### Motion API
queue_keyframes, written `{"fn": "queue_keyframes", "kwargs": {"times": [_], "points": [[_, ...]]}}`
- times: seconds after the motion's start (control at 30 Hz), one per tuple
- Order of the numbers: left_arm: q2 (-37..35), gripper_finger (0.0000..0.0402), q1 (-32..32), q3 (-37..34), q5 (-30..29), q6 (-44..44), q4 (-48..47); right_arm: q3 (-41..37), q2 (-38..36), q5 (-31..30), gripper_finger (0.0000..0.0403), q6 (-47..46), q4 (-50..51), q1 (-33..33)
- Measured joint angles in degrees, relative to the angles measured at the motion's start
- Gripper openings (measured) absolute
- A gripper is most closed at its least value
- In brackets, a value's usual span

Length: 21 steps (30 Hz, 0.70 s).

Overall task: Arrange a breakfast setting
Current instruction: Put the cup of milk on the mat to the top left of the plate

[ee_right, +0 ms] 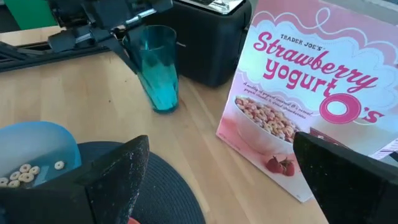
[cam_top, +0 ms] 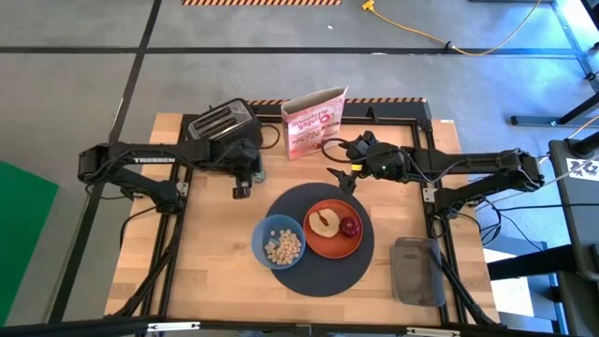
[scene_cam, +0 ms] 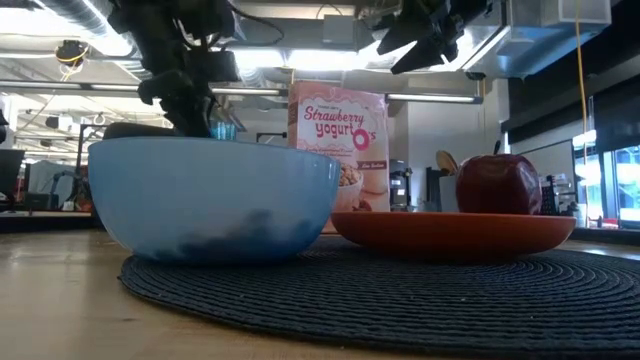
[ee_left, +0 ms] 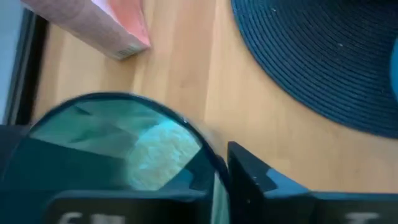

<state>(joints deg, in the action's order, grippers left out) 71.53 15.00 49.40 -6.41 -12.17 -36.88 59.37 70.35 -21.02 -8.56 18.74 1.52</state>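
Note:
The pale-green glass (ee_right: 155, 68) stands on the wood left of the cereal box, tilted a little, and my left gripper (ee_right: 127, 38) is shut on its rim. It also shows in the low view (scene_cam: 225, 128) behind the bowl. The dark-grey mat (cam_top: 318, 273) carries the blue bowl (cam_top: 278, 241) of cereal rings and the orange plate (cam_top: 337, 245), which holds the toast slice (cam_top: 325, 221) and the red apple (cam_top: 350, 226). My right gripper (cam_top: 344, 176) is open and empty above the table, near the box. No spoon shows. My left gripper holds the glass by its rim (ee_left: 208, 155), with one finger (ee_left: 261, 180) outside the wall and the other inside the glass. The fingers come slanting down from the table's left. The glass leans a little, and its base (ee_right: 165, 107) is at the table top.
A black toaster (cam_top: 223, 122) and a pink cereal box (cam_top: 315, 122) stand at the far edge. A grey container (cam_top: 416, 271) lies at the right front. Bare wood lies left of the mat and along the near edge.

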Motion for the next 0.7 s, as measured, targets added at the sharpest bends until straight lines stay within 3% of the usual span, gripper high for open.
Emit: {"fn": "queue_keyframes", "kwargs": {"times": [0.07,0.27,0.7], "points": [[0.11,0.0014,0.0,0.7,0.08,-0.78,-0.9,0.0,0.01,0.0,0.0388,0.0,0.04,0.0],[3.8,0.0006,-2.06,10.02,0.3,-2.63,-1.67,0.0,-0.36,-0.49,0.0388,1.33,2.19,0.0],[31.75,0.0003,-8.31,44.05,2.1,-15.25,-29.21,0.04,-7.92,-1.46,0.0388,-1.89,17.21,0.0]]}}
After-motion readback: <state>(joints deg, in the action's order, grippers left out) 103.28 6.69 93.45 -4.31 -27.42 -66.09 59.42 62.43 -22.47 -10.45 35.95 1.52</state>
